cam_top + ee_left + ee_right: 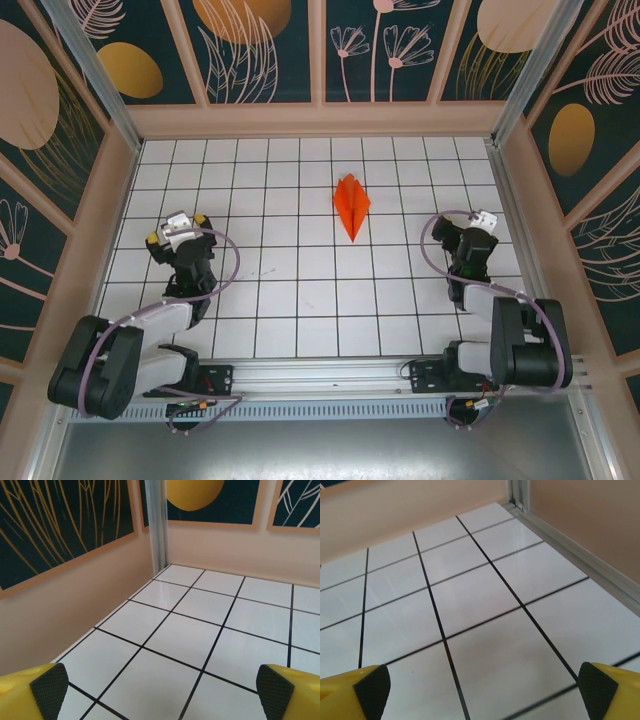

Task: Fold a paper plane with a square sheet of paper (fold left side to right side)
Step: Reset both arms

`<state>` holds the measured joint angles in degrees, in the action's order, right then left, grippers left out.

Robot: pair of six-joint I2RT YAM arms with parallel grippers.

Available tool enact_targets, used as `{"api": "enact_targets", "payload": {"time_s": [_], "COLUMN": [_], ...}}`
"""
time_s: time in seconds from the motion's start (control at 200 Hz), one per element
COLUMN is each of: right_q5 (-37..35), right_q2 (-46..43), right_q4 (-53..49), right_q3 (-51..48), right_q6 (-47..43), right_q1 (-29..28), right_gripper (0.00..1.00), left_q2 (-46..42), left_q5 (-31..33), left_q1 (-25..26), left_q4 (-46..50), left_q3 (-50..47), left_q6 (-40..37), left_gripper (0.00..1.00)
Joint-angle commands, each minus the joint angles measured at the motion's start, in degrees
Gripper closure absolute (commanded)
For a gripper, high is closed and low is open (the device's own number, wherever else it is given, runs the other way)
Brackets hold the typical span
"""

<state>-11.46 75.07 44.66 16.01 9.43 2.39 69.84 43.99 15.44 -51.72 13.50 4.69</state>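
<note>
Paper plane (351, 205) lies flat on the tabletop (280, 300), between the two grippers, nearer the right one. Left gripper (178, 228) and right gripper (482, 692) are both spread wide, holding nothing.

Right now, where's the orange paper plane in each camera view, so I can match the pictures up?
Top external: the paper plane lies right of centre in the upper half, tip pointing toward the arms.
Left wrist: the camera faces the far-left corner post, away from that spot.
Right wrist: the camera faces the right wall rail, also away from it.
Shared landmark: the white tiled table with black grid lines.
</note>
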Motion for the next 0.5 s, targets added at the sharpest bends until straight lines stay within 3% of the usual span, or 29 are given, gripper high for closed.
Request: {"api": "enact_targets", "payload": {"time_s": [0.0, 0.27, 0.355, 0.495], "right_q5": [0.89, 5.45, 7.28, 9.36], "right_q2": [4.3, 10.75, 13.83, 13.16], "right_q4": [12.23, 21.83, 31.67, 28.76], "right_q3": [0.04, -1.06, -4.6, -3.81], "right_q6": [-1.66, -6.83, -7.47, -6.88], "right_q1": [0.29, -1.34, -0.91, -0.11], "right_gripper": [0.01, 0.01, 0.01, 0.01], "left_q2": [3.66, 12.53, 13.58, 13.48], "left_q5": [-4.12, -15.73, -17.13, -19.87], "left_q1": [-0.89, -3.38, -4.26, -5.57], "left_q4": [-12.36, -27.69, -28.84, -31.69], "left_q3": [-1.57, -4.44, -4.65, -6.6], "left_q6": [-3.63, -7.67, -7.06, -6.16], "left_gripper": [0.01, 0.01, 0.01, 0.01]}}
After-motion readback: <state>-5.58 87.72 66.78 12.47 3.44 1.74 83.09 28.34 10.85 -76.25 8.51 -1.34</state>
